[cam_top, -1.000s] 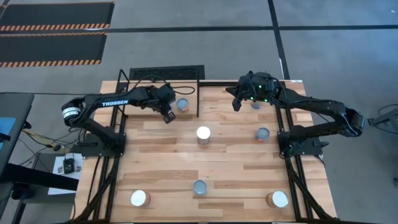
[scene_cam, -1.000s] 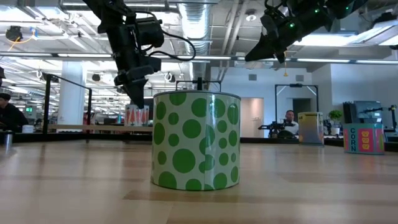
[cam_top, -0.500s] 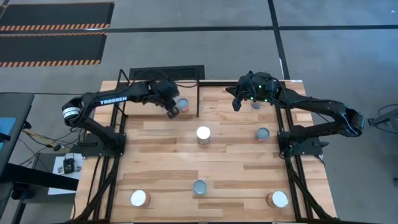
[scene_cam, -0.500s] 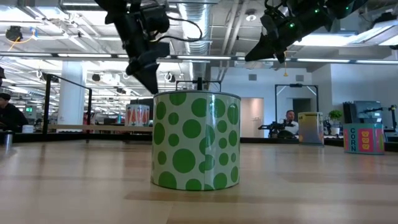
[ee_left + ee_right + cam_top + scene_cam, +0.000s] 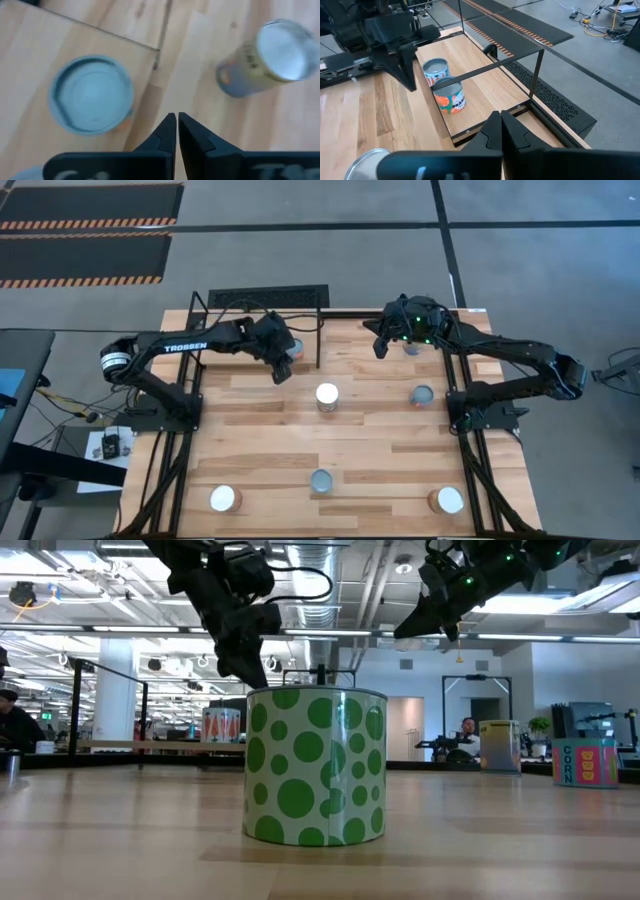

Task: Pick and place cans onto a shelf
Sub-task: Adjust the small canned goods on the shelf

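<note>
A light plank surface (image 5: 350,435) is sitting on a grey floor, with black hazard-striped mats (image 5: 85,235) lying beyond its far left corner. The low view is looking into an open workshop where a person (image 5: 463,730) is sitting far back. The shelf (image 5: 485,97) is standing at the surface's far edge, carrying two cans (image 5: 449,95), one blue-grey topped (image 5: 91,95). Six more cans are standing about the surface; a green-dotted one (image 5: 315,765) is filling the low view. The left gripper (image 5: 281,372) is hanging with fingers pressed together, empty, just beside the shelf's near edge. The right gripper (image 5: 381,348) is hovering closed and empty over the far right part, above another can (image 5: 410,347).
</note>
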### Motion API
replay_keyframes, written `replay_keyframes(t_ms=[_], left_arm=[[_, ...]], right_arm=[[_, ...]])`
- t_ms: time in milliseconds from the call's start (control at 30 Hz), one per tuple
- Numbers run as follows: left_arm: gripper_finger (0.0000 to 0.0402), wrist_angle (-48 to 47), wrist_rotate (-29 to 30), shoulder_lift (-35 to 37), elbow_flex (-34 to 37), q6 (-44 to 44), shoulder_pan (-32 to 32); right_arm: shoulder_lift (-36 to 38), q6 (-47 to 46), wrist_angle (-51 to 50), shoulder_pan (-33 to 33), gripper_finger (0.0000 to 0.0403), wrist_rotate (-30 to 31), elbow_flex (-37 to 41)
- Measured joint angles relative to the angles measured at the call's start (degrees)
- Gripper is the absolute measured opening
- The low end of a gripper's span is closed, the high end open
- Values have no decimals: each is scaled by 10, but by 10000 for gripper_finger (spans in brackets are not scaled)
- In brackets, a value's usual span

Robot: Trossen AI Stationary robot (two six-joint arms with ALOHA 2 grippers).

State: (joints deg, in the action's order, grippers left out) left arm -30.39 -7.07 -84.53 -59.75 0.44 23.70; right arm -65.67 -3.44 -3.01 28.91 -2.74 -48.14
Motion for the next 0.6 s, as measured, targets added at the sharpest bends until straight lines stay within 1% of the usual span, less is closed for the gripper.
replay_keyframes(t_ms=[200, 300, 433, 600], left_arm=[[0, 9, 13, -12, 2, 20, 0], [0, 28, 16, -36, 1, 24, -3], [0, 29, 36, -64, -4, 19, -6], [0, 40, 64, -71, -16, 21, -7]], right_arm=[[0, 3, 0, 0, 6, 0, 0], [0, 3, 0, 0, 6, 0, 0], [0, 2, 1, 0, 6, 0, 0], [0, 0, 0, 0, 6, 0, 0]])
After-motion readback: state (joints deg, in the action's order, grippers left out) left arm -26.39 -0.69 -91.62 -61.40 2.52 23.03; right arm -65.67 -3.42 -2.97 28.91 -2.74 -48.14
